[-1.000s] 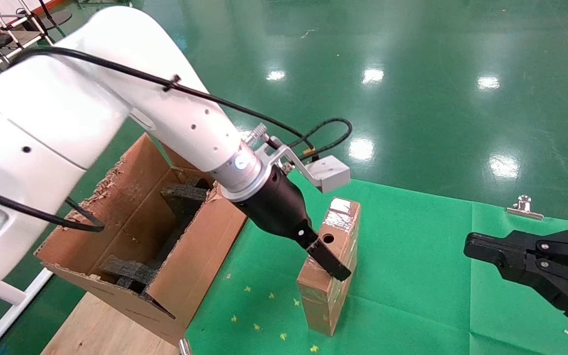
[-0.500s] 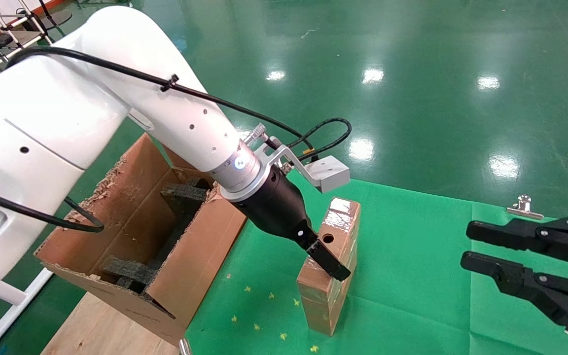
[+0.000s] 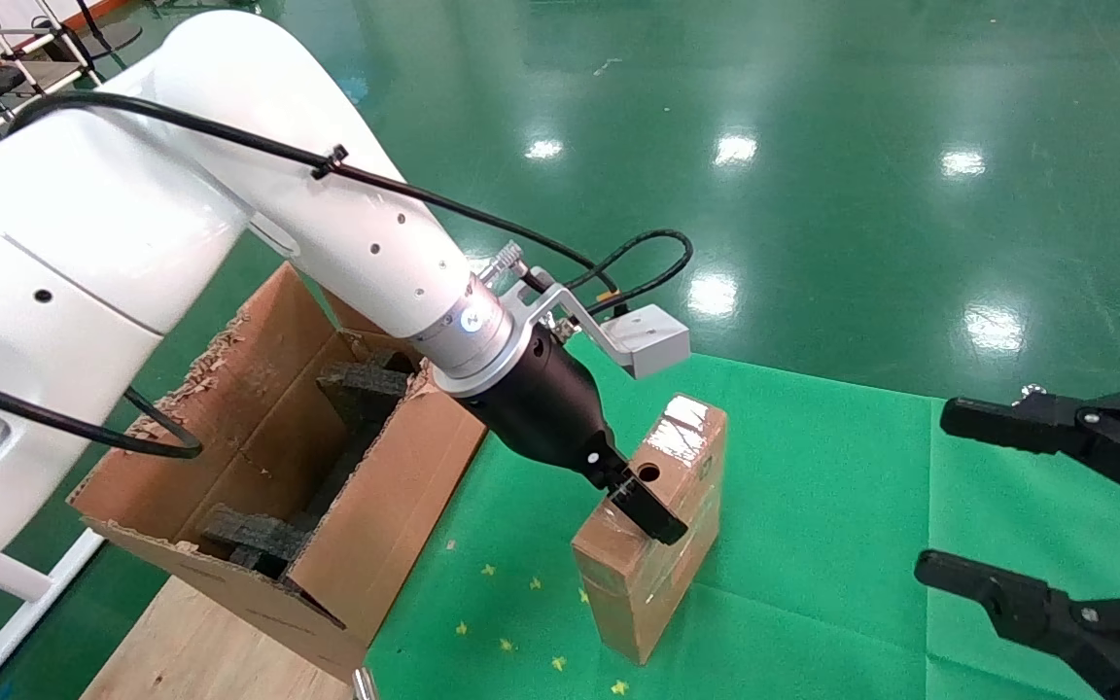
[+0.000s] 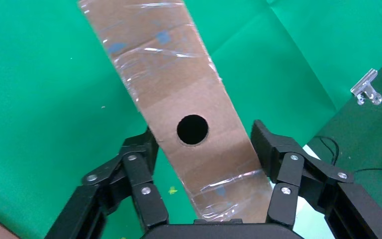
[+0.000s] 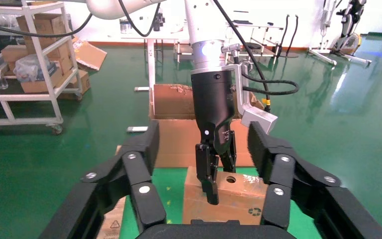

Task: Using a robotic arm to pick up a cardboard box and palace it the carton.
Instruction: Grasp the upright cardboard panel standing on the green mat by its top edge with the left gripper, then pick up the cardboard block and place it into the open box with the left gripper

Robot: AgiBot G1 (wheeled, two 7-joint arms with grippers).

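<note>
Broadly, a glossy white robotic arm reaches down from the left over a bench covered in green cloth. At the bench's left edge sits the carton, large, brown and corrugated, with ragged torn flaps and black foam blocks inside. Just beside it stands the cardboard box, small, flat, shiny with clear tape, upright on the cloth, a round hole in its narrow top side. The left claw, black and linkage-fingered, straddles this box across that narrow side. Off to the right, well apart, the right claw hangs spread wide.
</note>
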